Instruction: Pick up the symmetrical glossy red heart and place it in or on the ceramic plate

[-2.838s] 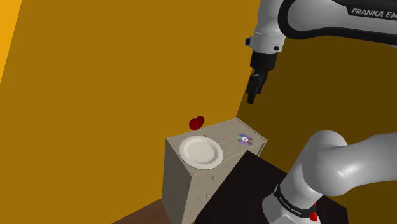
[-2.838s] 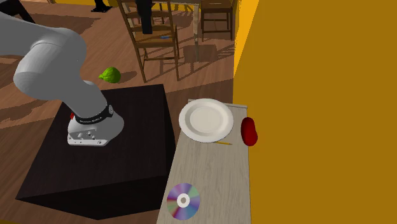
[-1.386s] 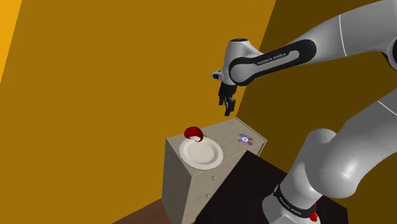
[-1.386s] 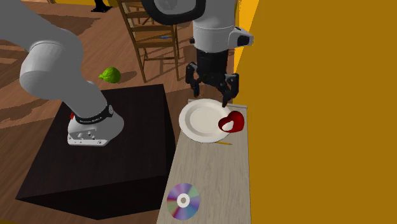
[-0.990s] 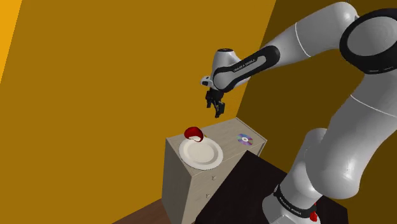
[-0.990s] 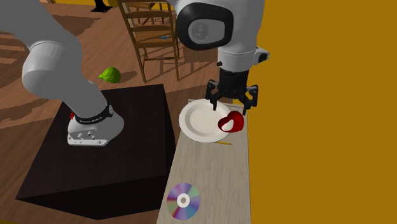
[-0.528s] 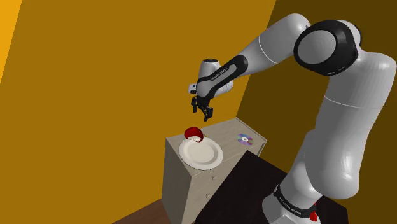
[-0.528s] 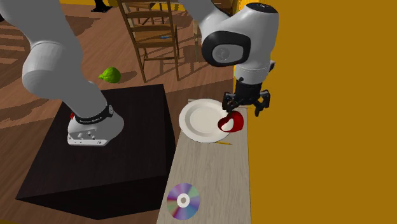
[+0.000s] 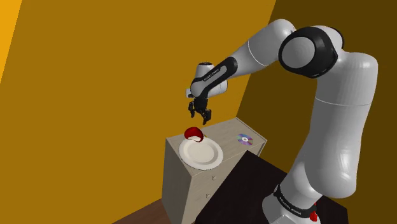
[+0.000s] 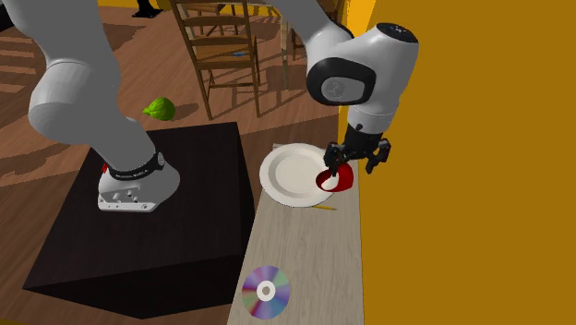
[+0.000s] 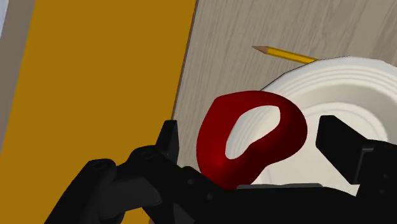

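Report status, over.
Gripper open, above red heart, not gripping. Heart rests over plate rim, beside wall. Pencil lies clear of gripper.

Shoulder camera beside the stand (image 9: 251, 191), second exterior high over the cabinet (image 10: 305, 249), wrist camera close; common ground, the plate (image 9: 201, 153).

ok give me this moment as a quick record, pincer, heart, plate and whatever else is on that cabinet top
pincer: open, just above the red heart, not touching it
red heart: resting against the plate's rim, on the side towards the orange-brown wall
plate: white, on top of the cabinet
other items: shiny disc; yellow pencil by the plate's rim
task state: heart not grasped yet
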### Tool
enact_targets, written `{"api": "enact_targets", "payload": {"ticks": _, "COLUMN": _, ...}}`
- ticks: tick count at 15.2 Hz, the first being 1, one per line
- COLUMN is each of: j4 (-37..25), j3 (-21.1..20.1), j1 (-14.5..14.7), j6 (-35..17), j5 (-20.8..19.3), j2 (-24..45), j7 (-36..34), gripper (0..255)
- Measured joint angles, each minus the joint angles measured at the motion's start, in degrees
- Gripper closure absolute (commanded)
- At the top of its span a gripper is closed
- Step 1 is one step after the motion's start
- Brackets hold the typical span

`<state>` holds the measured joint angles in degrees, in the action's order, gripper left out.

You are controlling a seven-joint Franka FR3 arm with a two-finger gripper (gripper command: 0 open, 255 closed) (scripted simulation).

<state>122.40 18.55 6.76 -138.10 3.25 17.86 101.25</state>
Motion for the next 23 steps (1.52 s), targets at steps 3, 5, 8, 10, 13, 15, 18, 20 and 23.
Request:
{"api": "enact_targets", "payload": {"ticks": 3, "j4": -0.3, "j3": -0.8, "j1": -0.2, "j6": -3.1, "j5": 1.0, "j2": 2.9, "j7": 0.4, "gripper": 0}}
{"api": "enact_targets", "payload": {"ticks": 5, "j4": -0.2, "j3": -1.0, "j1": -0.3, "j6": -1.5, "j5": 1.1, "j2": 3.7, "j7": 0.5, "gripper": 0}}
{"api": "enact_targets", "payload": {"ticks": 8, "j4": -0.3, "j3": -0.9, "j1": -0.1, "j6": -4.9, "j5": 1.2, "j2": 4.8, "j7": 0.2, "gripper": 0}}
{"api": "enact_targets", "payload": {"ticks": 10, "j4": -0.6, "j3": -1.0, "j1": -0.2, "j6": -5.0, "j5": 1.3, "j2": 5.2, "j7": 0.3, "gripper": 255}}
{"api": "enact_targets", "payload": {"ticks": 13, "j4": -0.1, "j3": -1.1, "j1": -0.3, "j6": -6.5, "j5": 1.2, "j2": 5.3, "j7": 1.2, "gripper": 255}}
{"api": "enact_targets", "payload": {"ticks": 15, "j4": 0.4, "j3": -1.0, "j1": -0.2, "j6": -7.6, "j5": 1.1, "j2": 5.4, "j7": 1.0, "gripper": 255}}
{"api": "enact_targets", "payload": {"ticks": 18, "j4": 0.8, "j3": -0.9, "j1": -0.2, "j6": -8.8, "j5": 1.0, "j2": 5.4, "j7": 1.0, "gripper": 255}}
{"api": "enact_targets", "payload": {"ticks": 20, "j4": 0.5, "j3": -0.8, "j1": -0.1, "j6": -8.4, "j5": 1.1, "j2": 5.5, "j7": 0.5, "gripper": 255}}
{"api": "enact_targets", "payload": {"ticks": 23, "j4": 0.2, "j3": -0.4, "j1": 0.4, "j6": -6.3, "j5": 0.6, "j2": 4.4, "j7": -0.1, "gripper": 255}}
